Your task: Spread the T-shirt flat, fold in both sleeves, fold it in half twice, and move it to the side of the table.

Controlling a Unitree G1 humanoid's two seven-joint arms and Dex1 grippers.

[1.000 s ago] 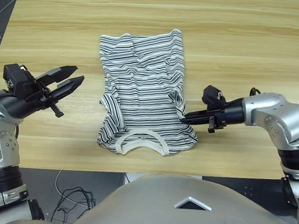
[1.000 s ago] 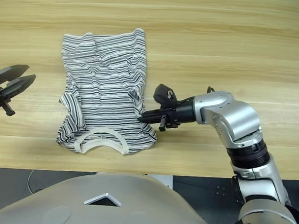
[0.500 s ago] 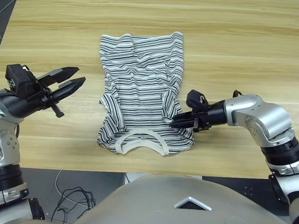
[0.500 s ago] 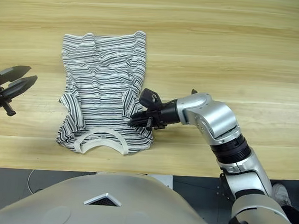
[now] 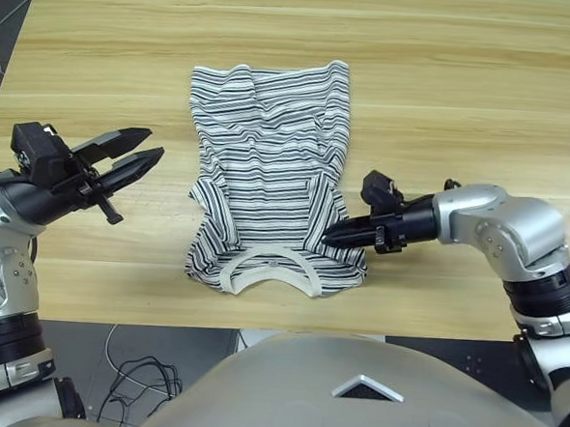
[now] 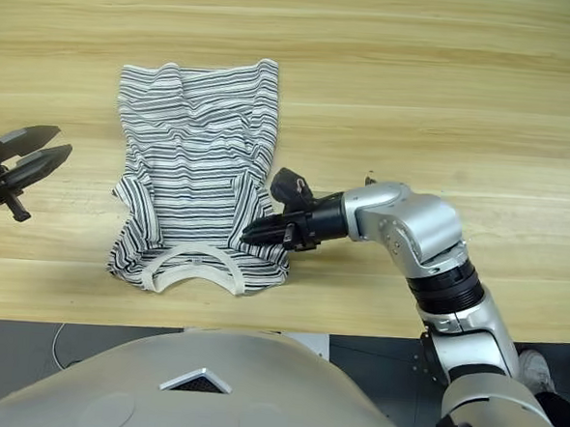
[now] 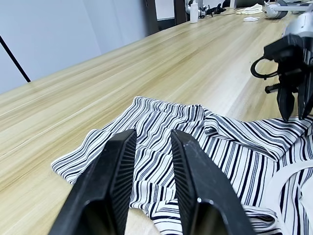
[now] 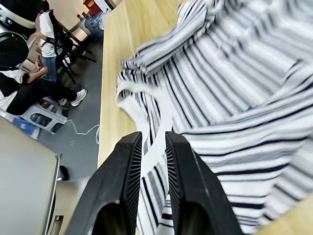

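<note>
The T-shirt (image 5: 268,174) lies centre frame on the wooden surface (image 5: 467,89), with its white collar (image 5: 267,270) nearest the lower edge and its hem towards the top. The right claw (image 5: 340,234) sits low at the shirt's lower-right margin, where the right sleeve (image 5: 320,191) is turned in over the body. It is judged placed there to lay that fold. It is slightly apart, not clamped on cloth. The left claw (image 5: 134,154), mid-left, hangs apart and empty, clear of the shirt. It is likely staged for the left sleeve (image 5: 208,214), which is bunched. Farther up, the body is wrinkled.
</note>
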